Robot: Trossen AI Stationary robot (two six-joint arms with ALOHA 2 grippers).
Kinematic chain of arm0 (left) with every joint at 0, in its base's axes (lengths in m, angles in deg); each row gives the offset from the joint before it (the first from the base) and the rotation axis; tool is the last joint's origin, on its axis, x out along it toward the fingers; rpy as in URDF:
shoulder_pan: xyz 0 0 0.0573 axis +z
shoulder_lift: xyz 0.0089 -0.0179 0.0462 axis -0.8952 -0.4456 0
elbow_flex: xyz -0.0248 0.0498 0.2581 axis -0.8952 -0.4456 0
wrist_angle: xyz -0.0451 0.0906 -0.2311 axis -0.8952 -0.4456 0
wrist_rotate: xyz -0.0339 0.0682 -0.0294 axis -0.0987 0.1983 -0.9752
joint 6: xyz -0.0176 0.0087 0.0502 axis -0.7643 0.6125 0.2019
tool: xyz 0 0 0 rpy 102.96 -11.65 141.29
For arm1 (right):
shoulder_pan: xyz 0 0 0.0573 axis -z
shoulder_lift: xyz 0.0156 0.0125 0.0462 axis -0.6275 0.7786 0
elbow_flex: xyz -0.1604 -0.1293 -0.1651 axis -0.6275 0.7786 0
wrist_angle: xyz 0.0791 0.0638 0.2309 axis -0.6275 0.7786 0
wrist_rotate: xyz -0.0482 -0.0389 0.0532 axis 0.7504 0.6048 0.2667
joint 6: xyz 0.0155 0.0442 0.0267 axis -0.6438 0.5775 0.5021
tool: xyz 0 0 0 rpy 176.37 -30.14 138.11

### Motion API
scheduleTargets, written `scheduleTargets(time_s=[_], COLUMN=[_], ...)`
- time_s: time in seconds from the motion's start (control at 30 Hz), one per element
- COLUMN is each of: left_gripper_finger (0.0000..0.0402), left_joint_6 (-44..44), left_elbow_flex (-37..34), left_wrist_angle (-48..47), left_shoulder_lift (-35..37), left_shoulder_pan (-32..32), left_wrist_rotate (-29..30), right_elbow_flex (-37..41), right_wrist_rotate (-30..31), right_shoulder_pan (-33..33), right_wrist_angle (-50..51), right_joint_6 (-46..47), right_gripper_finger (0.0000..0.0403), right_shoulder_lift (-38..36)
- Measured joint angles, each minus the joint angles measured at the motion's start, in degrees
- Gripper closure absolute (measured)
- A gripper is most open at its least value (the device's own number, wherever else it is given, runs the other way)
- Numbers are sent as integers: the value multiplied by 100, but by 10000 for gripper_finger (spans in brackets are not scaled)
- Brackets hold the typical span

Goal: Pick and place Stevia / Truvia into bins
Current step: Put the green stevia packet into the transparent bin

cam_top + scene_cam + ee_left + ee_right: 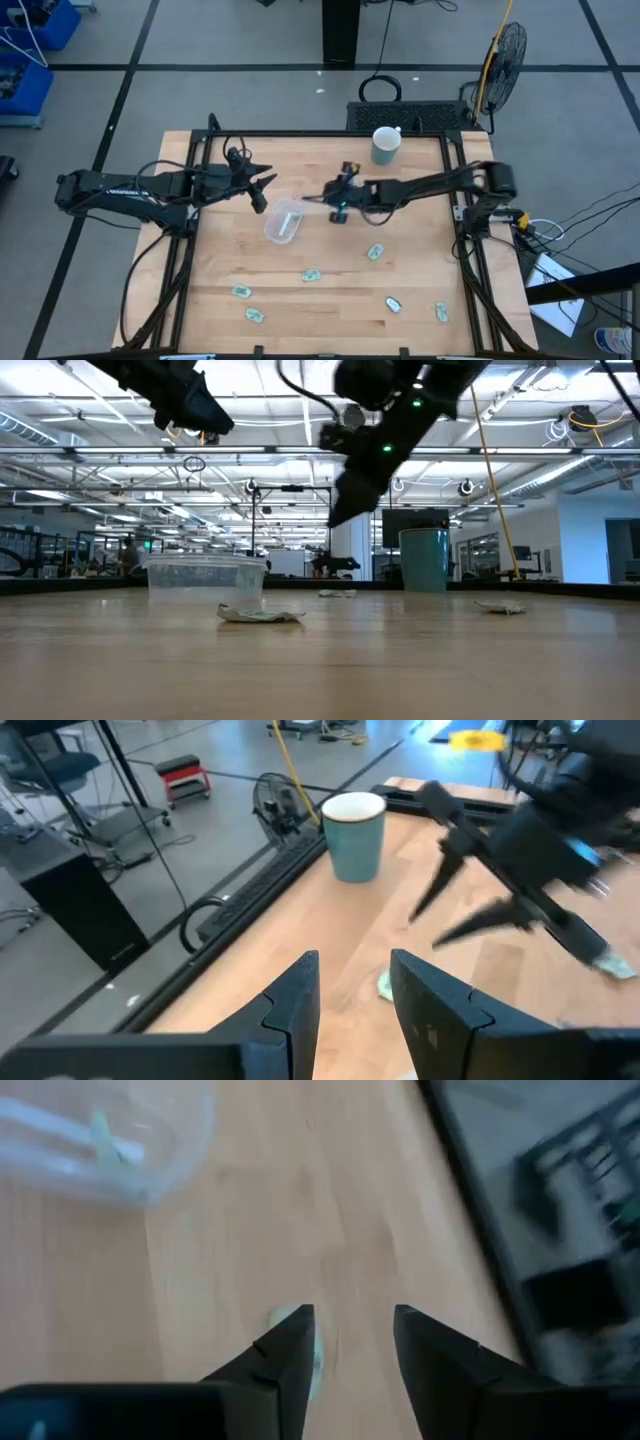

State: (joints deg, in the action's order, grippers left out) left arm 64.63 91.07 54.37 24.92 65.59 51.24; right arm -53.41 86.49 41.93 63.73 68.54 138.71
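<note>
The light wooden bench (330, 300) carries a small clear plastic container with rounded corners (283, 222) near its centre. One pale green and white packet (103, 1135) lies inside the container. Six further packets lie loose on the bench nearer its front edge, among them packets at (375, 252), (312, 274) and (241, 291).

The right tool (331, 197) hovers above the bench just right of the container, fingers (285, 1355) parted, gripping nothing.

The left tool (262, 187) hovers just left of the container, fingers (295, 995) parted, empty.

A grey-green mug with white interior (385, 144) stands near the rear edge.
</note>
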Motion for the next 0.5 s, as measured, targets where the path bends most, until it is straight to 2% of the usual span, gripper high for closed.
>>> scheduleTargets(time_s=[0.1, 0.23, 0.37, 0.5], left_gripper_finger=[270, 270, 270, 270], left_joint_6=[-130, -211, -214, -197], left_elbow_flex=[0, 0, 0, 0], left_wrist_angle=[8, 54, 84, 119], left_shoulder_lift=[0, 0, 0, 0], left_shoulder_pan=[-37, -34, -34, -12], left_wrist_rotate=[-1, 31, 121, 161], right_elbow_flex=[812, 2152, 3121, 3256], right_wrist_rotate=[-968, -1792, -2142, -2205], right_shoulder_pan=[291, 610, 745, 787], right_wrist_angle=[-539, -2856, -4842, -5597], right_joint_6=[504, 810, 769, 666], right_gripper_finger=[280, 288, 290, 287], right_shoulder_lift=[-393, -567, -347, -54])
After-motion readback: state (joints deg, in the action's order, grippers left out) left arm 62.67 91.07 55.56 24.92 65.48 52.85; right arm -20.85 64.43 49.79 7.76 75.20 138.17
